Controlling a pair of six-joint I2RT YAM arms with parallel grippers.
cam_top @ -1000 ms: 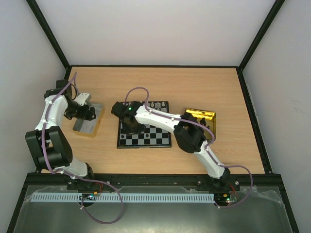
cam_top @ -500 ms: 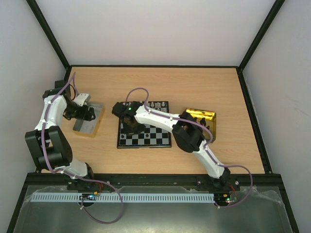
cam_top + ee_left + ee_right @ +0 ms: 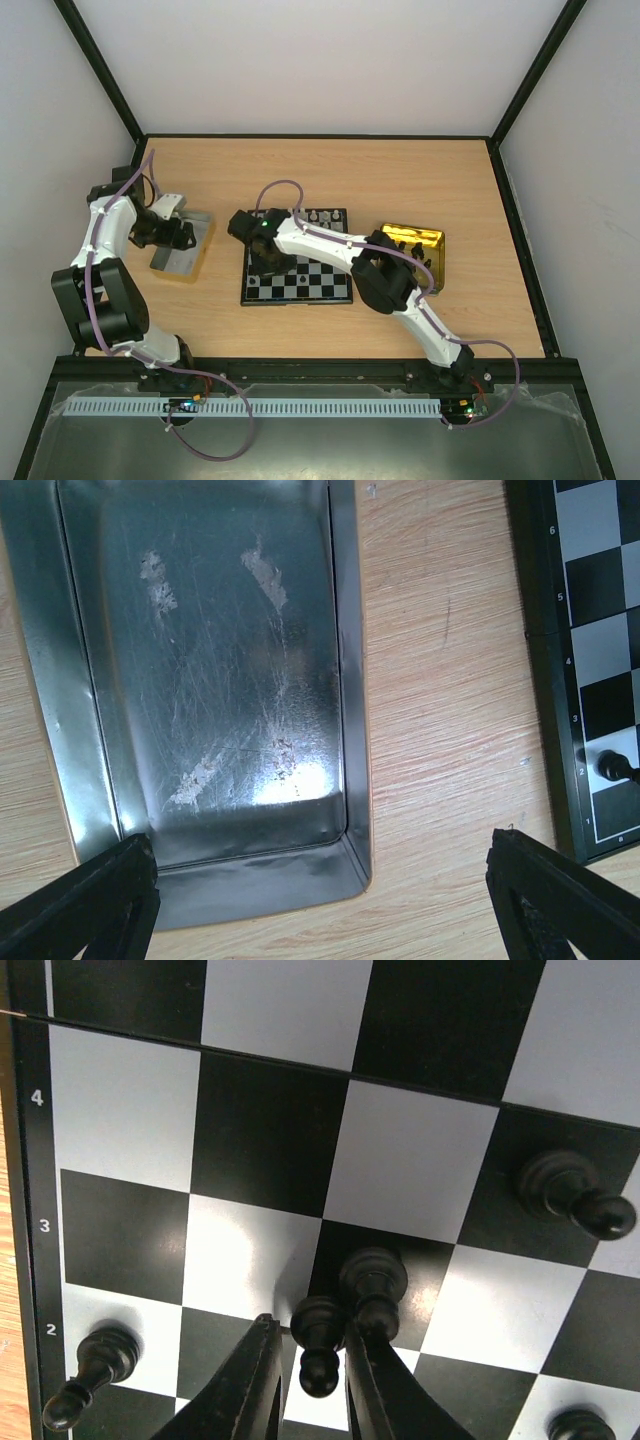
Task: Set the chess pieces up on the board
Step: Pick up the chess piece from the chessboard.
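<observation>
1. Top view: The right gripper (image 3: 266,250) is pictured low over the left part of the board (image 3: 310,288). It has hardly shifted in the past second, with only its arm's elbow slightly redrawn. The left gripper (image 3: 172,232) has stayed over the silver tray (image 3: 192,258). A few chess pieces (image 3: 325,215) are lined along the board's far edge.
2. Left wrist: The left jaws are held spread wide above the silver tray (image 3: 345,680), in which no piece is seen.
3. Right wrist: The right fingers (image 3: 255,1380) are drawn close about a black pawn (image 3: 319,1345) near the second rank. Whether it is pinched or just released cannot be told. A placement is judged underway, with many squares left unfilled.
</observation>
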